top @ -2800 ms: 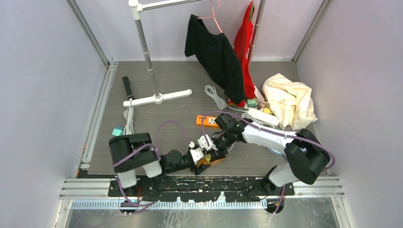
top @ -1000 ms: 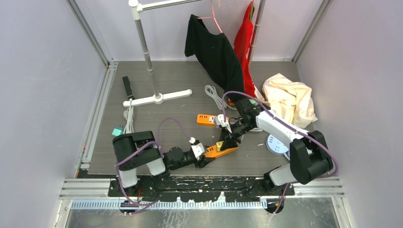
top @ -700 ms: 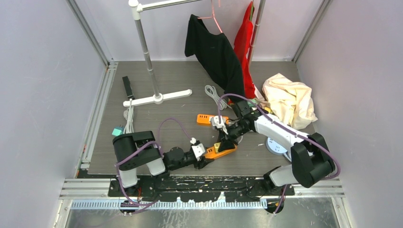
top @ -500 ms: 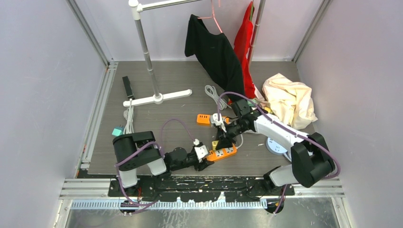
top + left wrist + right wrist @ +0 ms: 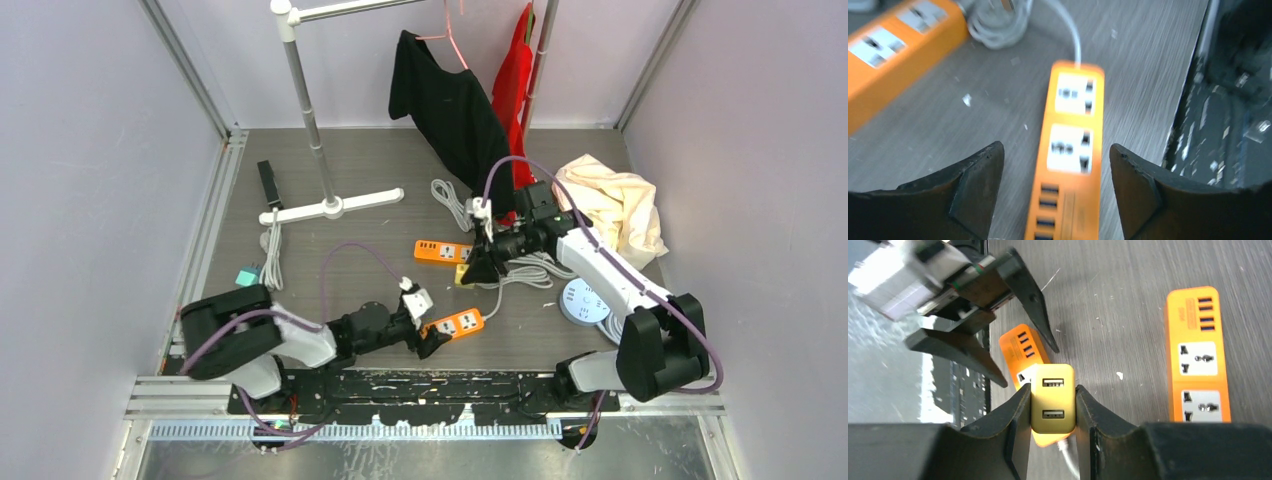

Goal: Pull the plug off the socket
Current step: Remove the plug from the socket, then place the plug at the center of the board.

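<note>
An orange power strip [image 5: 456, 325] lies flat on the table near the front; it also shows in the left wrist view [image 5: 1070, 150]. My left gripper [image 5: 432, 337] is open with the strip's end between its jaws [image 5: 1055, 150], not clamped. My right gripper [image 5: 472, 268] is shut on a yellow USB plug [image 5: 1053, 397] and holds it in the air above and clear of the strip [image 5: 1020, 347]. The plug's prongs are hidden. In the top view the plug [image 5: 461, 273] is a small yellow patch at the fingertips.
A second orange strip [image 5: 441, 250] lies just left of my right gripper, seen also in the right wrist view [image 5: 1198, 355]. White coiled cable [image 5: 530, 268], a round white socket [image 5: 583, 297], a cream cloth [image 5: 610, 210], hanging clothes [image 5: 455, 115] and a rack base [image 5: 330, 207] stand behind.
My right gripper rose and moved away from me with the yellow plug, which came out of the strip. The strip dropped flat. My left gripper let go of it and opened.
</note>
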Available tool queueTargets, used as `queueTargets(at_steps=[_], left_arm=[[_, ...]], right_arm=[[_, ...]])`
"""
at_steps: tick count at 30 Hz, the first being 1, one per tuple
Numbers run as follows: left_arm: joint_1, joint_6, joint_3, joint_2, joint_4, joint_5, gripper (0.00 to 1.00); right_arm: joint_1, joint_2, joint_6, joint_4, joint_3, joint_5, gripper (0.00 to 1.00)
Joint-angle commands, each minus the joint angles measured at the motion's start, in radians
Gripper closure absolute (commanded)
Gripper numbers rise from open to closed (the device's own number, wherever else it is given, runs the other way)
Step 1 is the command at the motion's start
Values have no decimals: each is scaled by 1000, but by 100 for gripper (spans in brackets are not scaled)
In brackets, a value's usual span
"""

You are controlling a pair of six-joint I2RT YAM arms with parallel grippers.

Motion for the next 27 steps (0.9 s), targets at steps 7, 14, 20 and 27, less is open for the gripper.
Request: queueTargets(at_steps=[7, 14, 20, 27], left_arm=[[3, -173, 105, -567, -616, -129, 11], [7, -354, 231, -735, -897, -263, 0], [6, -477, 399, -648, -1041, -344, 1], [-94, -466, 635, -426, -1257, -571, 3]], right_arm=[[-40, 64, 536, 139, 88, -99, 98], [-36, 127, 689, 209, 86, -131, 98], [-33, 159, 706, 207, 90, -111, 97], [-34, 168, 717, 211, 93, -90, 94]])
